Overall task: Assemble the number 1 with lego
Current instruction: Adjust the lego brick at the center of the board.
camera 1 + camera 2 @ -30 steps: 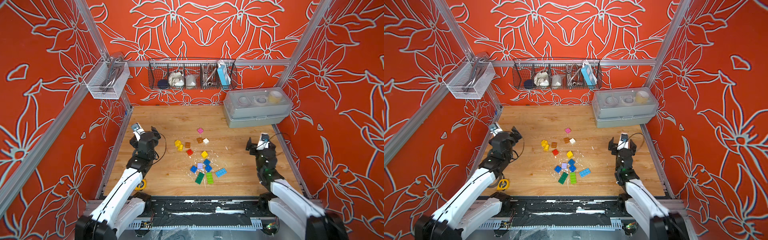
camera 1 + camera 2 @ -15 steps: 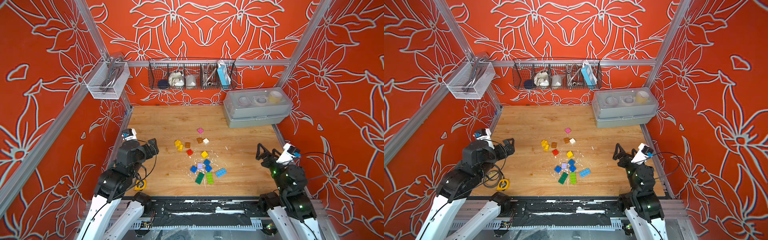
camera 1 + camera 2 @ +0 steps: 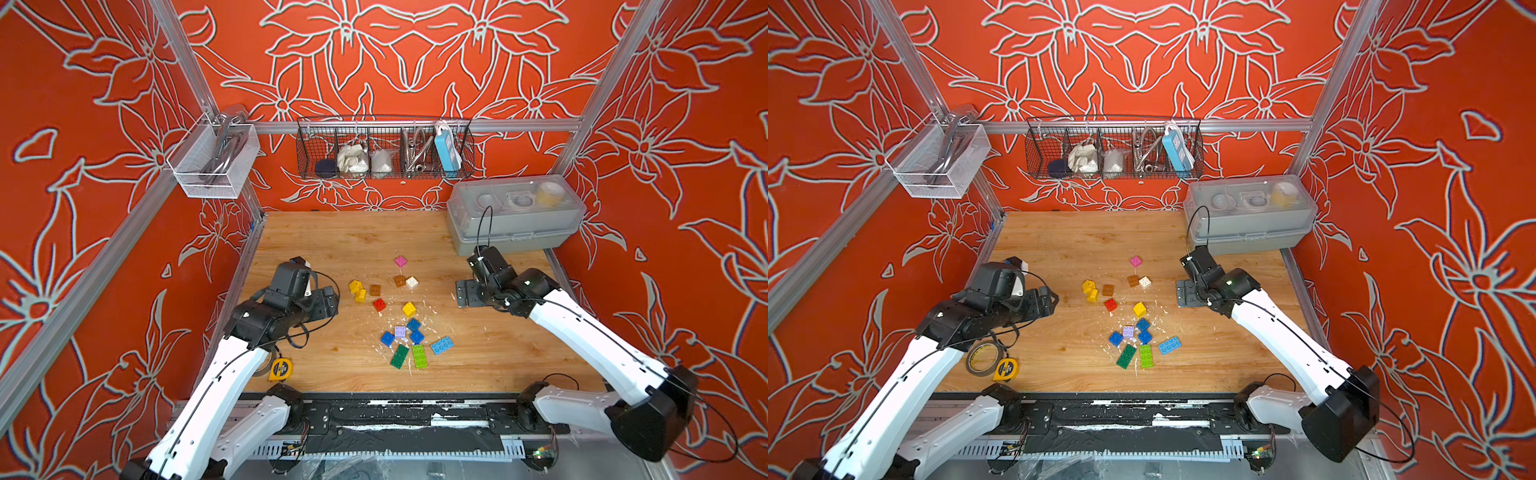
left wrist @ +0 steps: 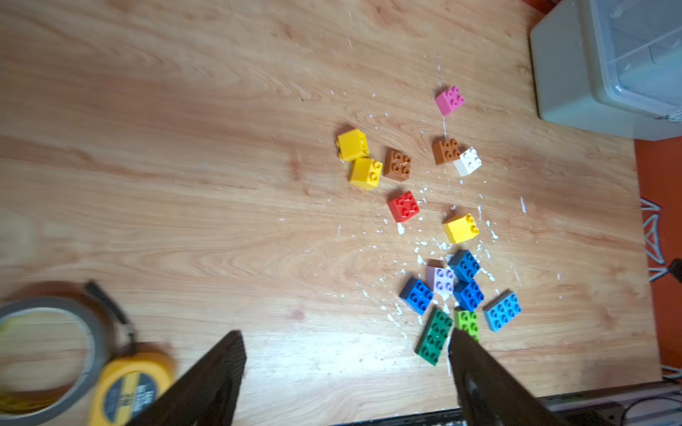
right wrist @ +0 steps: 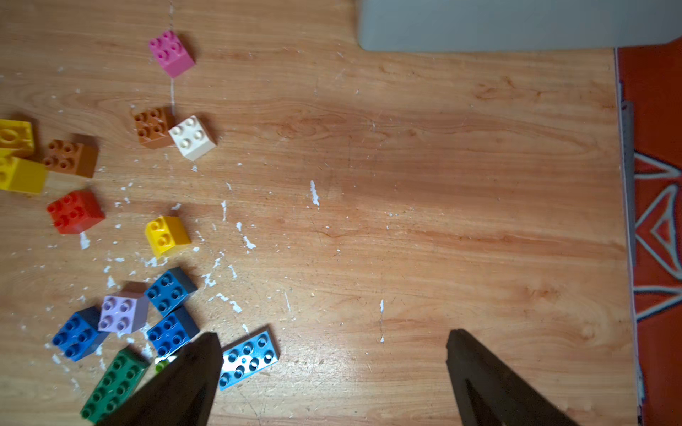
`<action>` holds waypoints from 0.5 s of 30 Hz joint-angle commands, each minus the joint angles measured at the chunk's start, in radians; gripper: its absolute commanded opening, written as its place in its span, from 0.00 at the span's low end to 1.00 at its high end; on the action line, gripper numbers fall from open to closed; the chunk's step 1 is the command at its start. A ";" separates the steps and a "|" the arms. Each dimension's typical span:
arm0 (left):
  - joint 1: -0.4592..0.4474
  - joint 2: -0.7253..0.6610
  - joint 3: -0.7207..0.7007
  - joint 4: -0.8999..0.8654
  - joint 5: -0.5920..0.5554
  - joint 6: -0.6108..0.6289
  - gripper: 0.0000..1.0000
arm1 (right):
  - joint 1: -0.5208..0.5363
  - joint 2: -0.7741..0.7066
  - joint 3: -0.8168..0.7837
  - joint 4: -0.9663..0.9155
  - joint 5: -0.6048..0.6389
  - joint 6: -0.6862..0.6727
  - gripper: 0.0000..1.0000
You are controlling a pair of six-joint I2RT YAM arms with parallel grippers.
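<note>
Mid-surface (image 3: 332, 241), between the two arms, the lego (image 3: 409, 309) lies loose and unjoined. Small bricks scatter toward the far side, while the dark green plate (image 3: 399, 356) and lime plate (image 3: 419, 356) sit at the cluster's near edge, long axes running roughly near-to-far. Just left of the paired yellow bricks (image 3: 357, 291) the left end effector (image 3: 328, 301) hovers spread and empty; the right end effector (image 3: 465, 293), also spread and empty, sits farther off to the right of the white brick (image 3: 412, 282), so the left arm looks nearer for a first pick, reaching rightward.

Lego (image 3: 409, 309) scattered centre of the surface (image 3: 332, 241); storage box (image 3: 515, 232) at two o'clock, tape measure (image 3: 280, 369) at eight, tape roll (image 4: 51, 304) just beside it.
</note>
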 commanded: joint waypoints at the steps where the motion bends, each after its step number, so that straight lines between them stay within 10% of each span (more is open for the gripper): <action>1: -0.094 -0.036 -0.116 0.108 0.059 -0.130 0.90 | 0.001 -0.083 -0.058 0.009 0.004 0.044 1.00; 7: -0.312 -0.145 -0.298 0.286 -0.071 -0.324 0.99 | 0.027 -0.132 -0.176 0.131 -0.251 0.054 0.96; 15: -0.335 -0.185 -0.333 0.276 -0.130 -0.341 0.99 | 0.188 0.110 -0.176 0.193 -0.241 0.111 0.84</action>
